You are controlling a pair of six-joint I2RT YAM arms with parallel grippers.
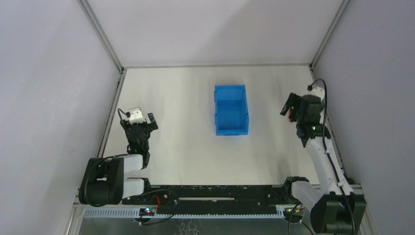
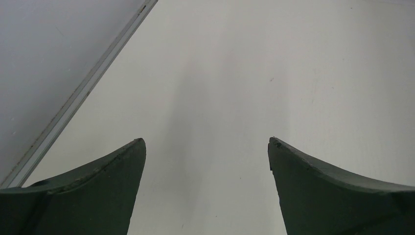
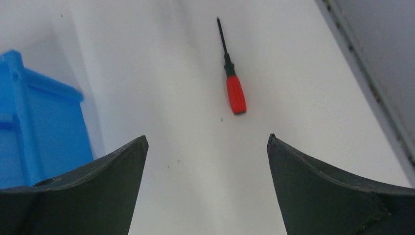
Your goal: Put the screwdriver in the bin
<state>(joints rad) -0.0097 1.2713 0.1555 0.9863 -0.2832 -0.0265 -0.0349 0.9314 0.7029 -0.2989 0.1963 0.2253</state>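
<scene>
The screwdriver has a red handle and a thin black shaft. It lies on the table in the right wrist view, ahead of my open, empty right gripper, with its handle toward the gripper. In the top view the right gripper hangs over it, and only a bit of red shows. The blue bin stands open-topped mid-table, left of the right gripper; its wall shows in the right wrist view. My left gripper is open and empty over bare table.
Grey enclosure walls and metal rails border the table on the left, back and right. The right rail runs close beside the screwdriver. The arm bases and a black cable track sit at the near edge.
</scene>
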